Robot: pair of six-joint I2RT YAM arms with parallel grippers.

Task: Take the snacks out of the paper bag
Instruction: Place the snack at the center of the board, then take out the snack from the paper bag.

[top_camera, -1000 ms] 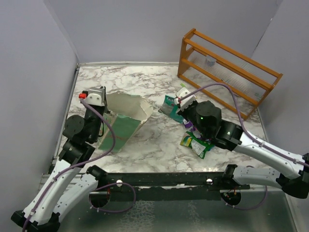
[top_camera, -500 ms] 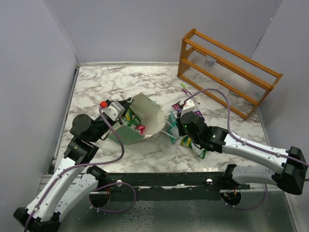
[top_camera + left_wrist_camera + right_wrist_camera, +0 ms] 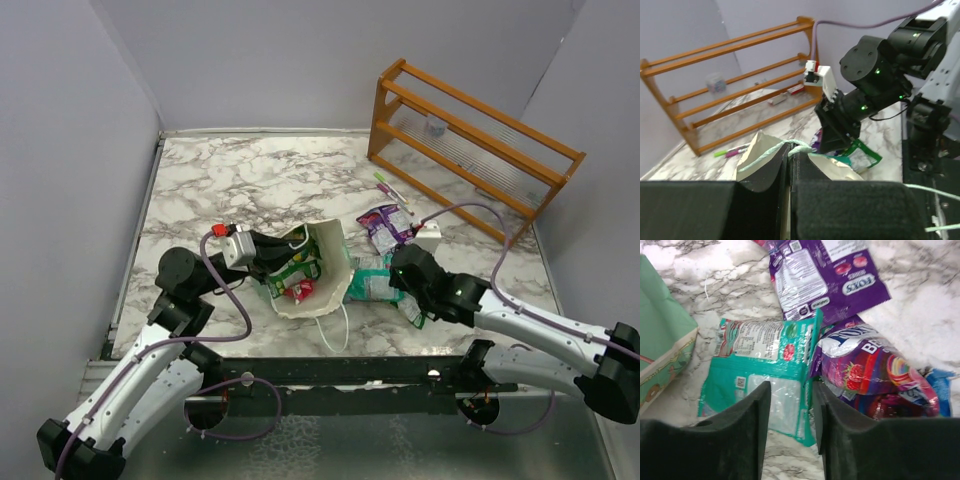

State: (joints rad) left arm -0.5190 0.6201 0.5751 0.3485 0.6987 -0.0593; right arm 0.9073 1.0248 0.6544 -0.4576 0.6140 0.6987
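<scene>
The mint-green paper bag (image 3: 330,262) lies tipped on the marble, its cream inside showing. My left gripper (image 3: 277,256) is shut on its white cord handle (image 3: 769,150); the wrist view shows the jaws pressed together on the cord (image 3: 752,157). A green packet (image 3: 294,271) and a red packet (image 3: 304,290) lie in the bag's mouth. My right gripper (image 3: 790,395) is open, low over a teal packet (image 3: 765,365), which lies right of the bag (image 3: 372,282). Two purple packets (image 3: 815,275) (image 3: 865,370) and a blue one (image 3: 942,385) lie beside it.
An orange wooden rack (image 3: 470,150) stands at the back right. A pink pen and a green pen (image 3: 390,188) lie in front of it. A loose cord handle (image 3: 335,335) trails toward the near edge. A green packet (image 3: 412,310) lies under the right arm.
My left gripper has dragged the bag right and nearer, and the bag has tipped further. My right gripper has come down. A teal and a purple packet now show uncovered.
</scene>
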